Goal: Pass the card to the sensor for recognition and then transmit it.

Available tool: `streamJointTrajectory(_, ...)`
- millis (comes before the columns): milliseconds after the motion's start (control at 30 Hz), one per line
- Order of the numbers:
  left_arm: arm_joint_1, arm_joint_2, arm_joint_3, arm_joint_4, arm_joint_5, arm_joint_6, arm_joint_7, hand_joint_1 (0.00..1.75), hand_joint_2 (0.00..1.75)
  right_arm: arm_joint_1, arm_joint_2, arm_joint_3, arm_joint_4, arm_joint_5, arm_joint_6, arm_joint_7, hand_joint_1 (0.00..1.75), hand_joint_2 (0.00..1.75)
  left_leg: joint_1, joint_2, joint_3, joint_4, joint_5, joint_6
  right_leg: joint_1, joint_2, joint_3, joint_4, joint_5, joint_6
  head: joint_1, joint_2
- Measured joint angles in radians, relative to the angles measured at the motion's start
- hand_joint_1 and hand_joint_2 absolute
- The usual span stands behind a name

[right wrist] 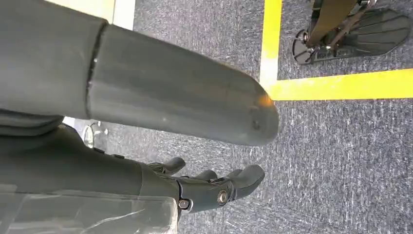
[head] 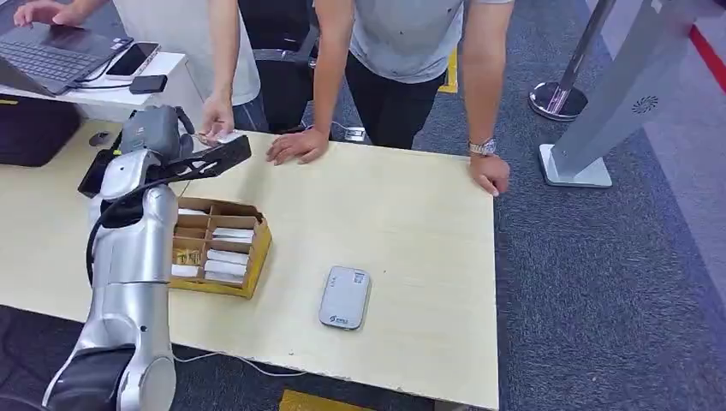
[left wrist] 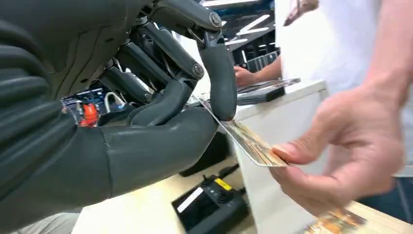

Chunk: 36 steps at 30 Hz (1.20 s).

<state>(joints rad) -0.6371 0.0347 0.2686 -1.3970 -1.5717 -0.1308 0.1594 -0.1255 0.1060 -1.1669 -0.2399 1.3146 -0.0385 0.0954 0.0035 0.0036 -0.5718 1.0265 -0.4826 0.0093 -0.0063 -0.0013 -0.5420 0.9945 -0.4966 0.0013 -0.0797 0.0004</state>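
My left hand (head: 205, 161) is raised over the far left part of the table. It pinches one end of a yellowish patterned card (left wrist: 248, 141) between thumb and a fingertip. In the left wrist view (left wrist: 160, 112) the hand is seen close up. A person's hand (left wrist: 341, 146) grips the card's other end; in the head view that hand (head: 216, 118) reaches in from the table's far side. The grey-white sensor pad (head: 345, 297) lies flat near the table's front edge, well right of my hand. My right hand (right wrist: 112, 170) hangs over the carpet, fingers apart and holding nothing.
A brown cardboard box (head: 257, 248) with several cards stands under my left forearm. A second person's hands (head: 298, 145) rest on the table's far edge. A black device (left wrist: 209, 204) lies on the table at left. A laptop (head: 47, 56) sits beyond; a grey kiosk base (head: 574, 167) stands right.
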Motion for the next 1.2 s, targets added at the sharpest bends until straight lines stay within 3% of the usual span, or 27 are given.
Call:
streamJointTrajectory(167,-0.003,-0.021,0.000,0.000,0.000,0.014,-0.010,0.00,0.00,0.000,0.000,0.000,0.000,0.003,0.000,0.000,0.00,0.00,0.000,0.000,0.000,0.000,0.000,0.000,0.000,0.000,0.000,0.000,0.000,0.000,0.000,0.000)
streamJointTrajectory(600,0.012,-0.105,0.019,-0.068,0.064,0.022,-0.110,0.00,0.00,0.000,0.000,-0.009,0.001,0.003,0.003,0.003,0.00,0.00,0.000,0.000,0.000,0.000,0.000,0.000,0.000,0.000,0.001,0.000,0.000,0.000,0.000,0.000)
streamJointTrajectory(700,0.040,-0.135,0.021,-0.116,0.128,0.036,-0.135,0.00,0.00,0.001,0.000,-0.016,0.001,0.000,0.000,0.005,0.00,0.00,0.000,0.000,0.000,0.000,0.000,0.000,0.000,0.000,0.001,0.000,0.000,0.000,0.000,0.000)
streamJointTrajectory(867,0.109,-0.198,0.031,-0.228,0.351,0.045,-0.192,0.00,0.00,0.002,0.000,-0.027,0.002,-0.006,-0.008,0.010,0.00,0.00,0.000,0.000,0.000,0.000,0.000,0.000,0.000,0.000,0.001,0.000,0.000,0.000,0.000,0.000)
streamJointTrajectory(900,0.127,-0.211,0.032,-0.251,0.393,0.044,-0.200,0.00,1.75,0.002,0.000,-0.030,0.002,-0.009,-0.008,0.011,0.00,0.00,-0.001,0.000,0.000,0.000,0.000,0.000,0.000,0.000,0.001,0.000,0.000,0.000,0.000,0.000)
streamJointTrajectory(1200,0.334,-0.330,0.035,-0.408,0.972,-0.034,-0.252,0.00,1.75,0.005,0.000,-0.045,0.001,-0.015,-0.015,0.022,0.00,0.00,-0.001,0.000,0.000,0.000,0.000,0.000,0.000,0.000,0.000,-0.001,0.000,0.000,0.000,0.000)
